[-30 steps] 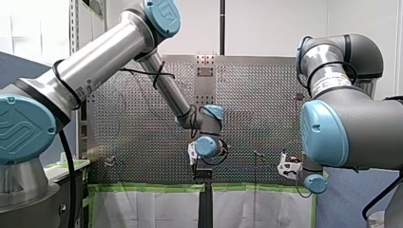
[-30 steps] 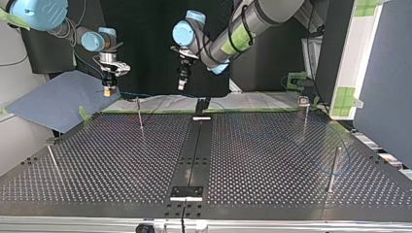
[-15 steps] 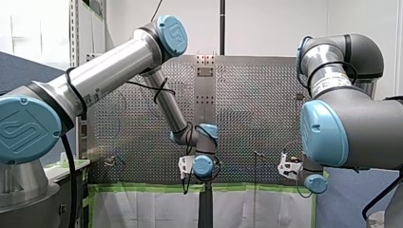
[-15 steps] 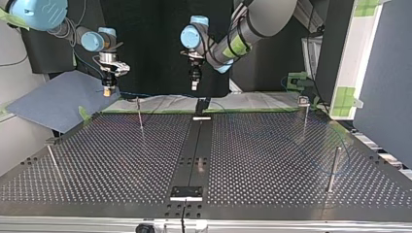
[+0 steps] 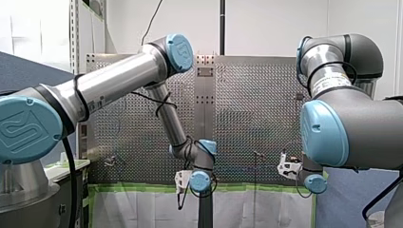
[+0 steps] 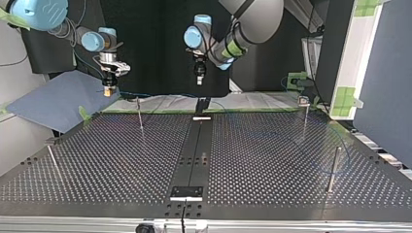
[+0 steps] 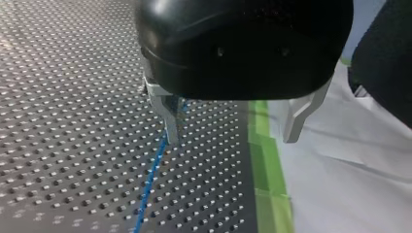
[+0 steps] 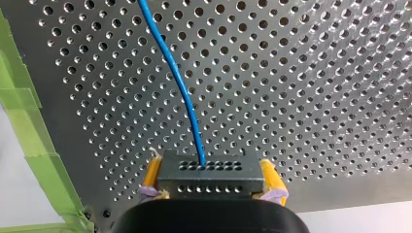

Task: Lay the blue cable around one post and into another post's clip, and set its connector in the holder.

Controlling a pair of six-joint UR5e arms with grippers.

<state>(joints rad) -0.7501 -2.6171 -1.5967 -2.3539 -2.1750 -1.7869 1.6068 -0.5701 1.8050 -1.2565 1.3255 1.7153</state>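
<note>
The blue cable [image 8: 180, 82] rises from its connector [image 8: 211, 175], a dark block with rows of small holes. The connector is clenched between the yellow pads [image 8: 152, 174] of my right pincer [image 8: 211, 184].

In the top view, that pincer hangs well to the left of the holder [image 6: 202, 104], out past the edge of the perforated surface [image 6: 267, 160]. The holder is a small black bracket at the middle of the surface's far edge. The cable is thin and faint in this view. A loose loop of it lies far to the right of the holder, near an upright post [image 6: 333, 167].

My left pincer [image 7: 233, 133] hovers just above the holder. It is released, its metal fingers [image 7: 171, 119] spread with nothing between them. The cable runs along the surface beside one finger rather than in the gap. I cannot tell whether it touches that finger.

Judging by this, the routing has not begun, and the connector is not yet in the holder. The step in hand appears to be the left pincer's approach to the cable. The next move calls for shifting it sideways so the cable sits between the fingers, then lowering and closing it, with the right pincer's grip firm.
</note>
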